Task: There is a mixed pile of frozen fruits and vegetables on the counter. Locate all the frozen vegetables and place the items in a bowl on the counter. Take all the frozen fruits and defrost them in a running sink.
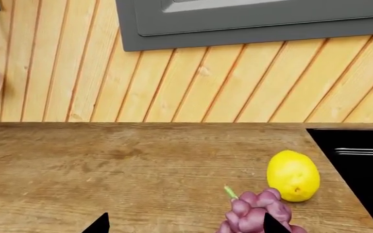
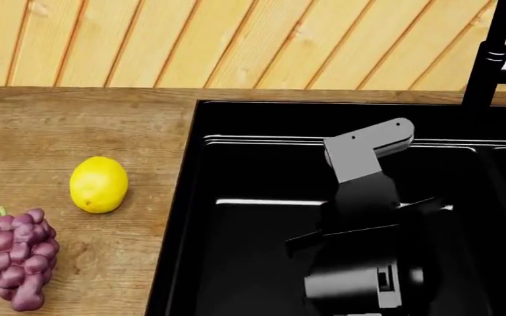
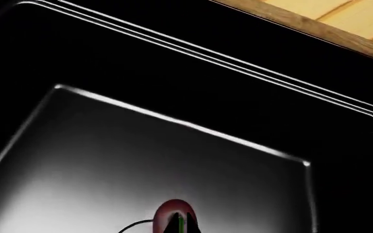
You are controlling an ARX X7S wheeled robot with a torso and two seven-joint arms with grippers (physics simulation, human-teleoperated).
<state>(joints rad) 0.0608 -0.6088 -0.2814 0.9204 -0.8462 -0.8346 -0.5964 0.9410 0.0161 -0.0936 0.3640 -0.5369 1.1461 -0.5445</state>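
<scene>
Grapes lie at the near left of the counter, the lemon just beyond; the left gripper hovers released short of the bunch and could nudge the lemon rolling. Right, the right gripper hangs inside the sink, seemingly grasping the cherry; dropped here, it may roll toward the unseen drain

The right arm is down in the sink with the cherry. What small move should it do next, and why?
Probably open the right gripper and let the cherry drop. The wrist view shows the cherry at the fingers, low over the floor of the black sink, where the fruit belongs. The lemon and the grapes wait on the counter.
</scene>
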